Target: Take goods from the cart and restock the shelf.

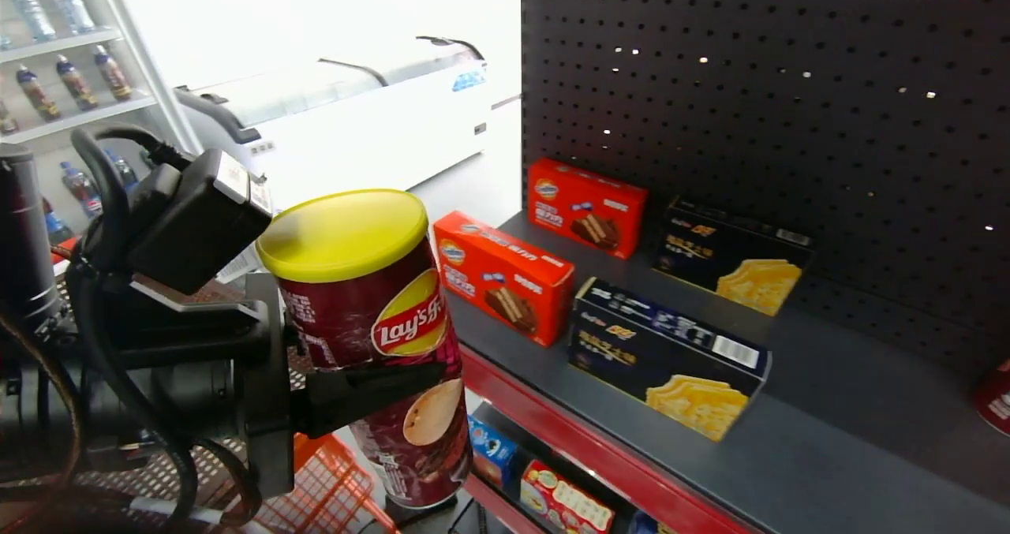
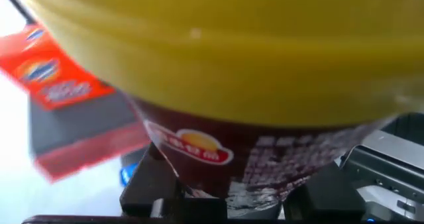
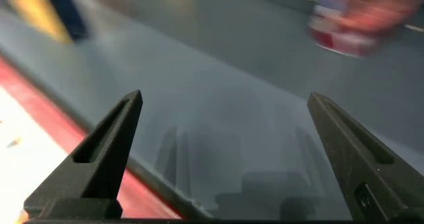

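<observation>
The can (image 1: 359, 297) stands upright in the left gripper (image 1: 355, 376), which squeezes it tight around the middle. It hangs just off the front edge of the shelf (image 1: 836, 439), near the red boxes (image 1: 505, 274). The right gripper (image 3: 225, 144) is wide open over the shelf and holds nothing.

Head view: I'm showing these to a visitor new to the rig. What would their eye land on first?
First the maroon chips can with its yellow lid, held nearly upright in the left gripper just off the shelf's red front edge. Next come two red wafer boxes and two dark blue boxes, standing in rows on the grey shelf before a black pegboard.
</observation>
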You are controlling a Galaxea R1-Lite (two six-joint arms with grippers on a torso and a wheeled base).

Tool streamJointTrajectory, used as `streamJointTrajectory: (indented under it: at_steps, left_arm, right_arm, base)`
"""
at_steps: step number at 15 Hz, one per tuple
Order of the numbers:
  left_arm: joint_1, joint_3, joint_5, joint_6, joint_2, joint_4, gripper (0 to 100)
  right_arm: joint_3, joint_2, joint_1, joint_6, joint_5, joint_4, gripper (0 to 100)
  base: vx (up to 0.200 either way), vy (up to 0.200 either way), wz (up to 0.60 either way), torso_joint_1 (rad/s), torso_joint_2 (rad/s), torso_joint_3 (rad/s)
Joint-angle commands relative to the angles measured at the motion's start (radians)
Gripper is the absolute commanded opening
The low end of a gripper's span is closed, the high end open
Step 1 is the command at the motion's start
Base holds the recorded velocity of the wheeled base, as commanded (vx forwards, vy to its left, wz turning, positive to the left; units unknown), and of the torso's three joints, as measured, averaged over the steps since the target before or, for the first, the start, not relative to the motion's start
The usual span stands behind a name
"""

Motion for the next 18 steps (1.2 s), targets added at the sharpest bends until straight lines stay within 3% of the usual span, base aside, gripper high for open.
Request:
streamJointTrajectory:
  at_steps: [1, 5, 13, 18]
  left_arm:
    - [-0.008, 0.002, -0.01, 0.0, -0.013, -0.001, 0]
    - [-0.04, -0.001, -0.011, 0.0, -0.021, -0.001, 0]
    - [-0.04, 0.002, -0.011, 0.0, -0.019, -0.003, 0]
    - [-0.037, 0.018, -0.011, 0.0, -0.021, -0.003, 0]
  right_arm:
    - [0.0, 0.001, 0.0, 0.0, -0.001, 0.0, 100]
    - [0.0, 0.001, 0.0, 0.0, 0.0, 0.0, 100]
    - [0.0, 0.001, 0.0, 0.0, 0.0, 0.0, 100]
    - [0.0, 0.001, 0.0, 0.0, 0.002, 0.0, 100]
  base:
    - [0.0, 0.0, -0.6, -0.007, 0.0, 0.002]
    - [0.0, 0.0, -0.6, 0.001, 0.0, 0.005]
    - [0.0, 0.0, -0.6, 0.002, 0.0, 0.002]
    - [0.0, 0.0, 0.0, 0.0, 0.0, 0.0]
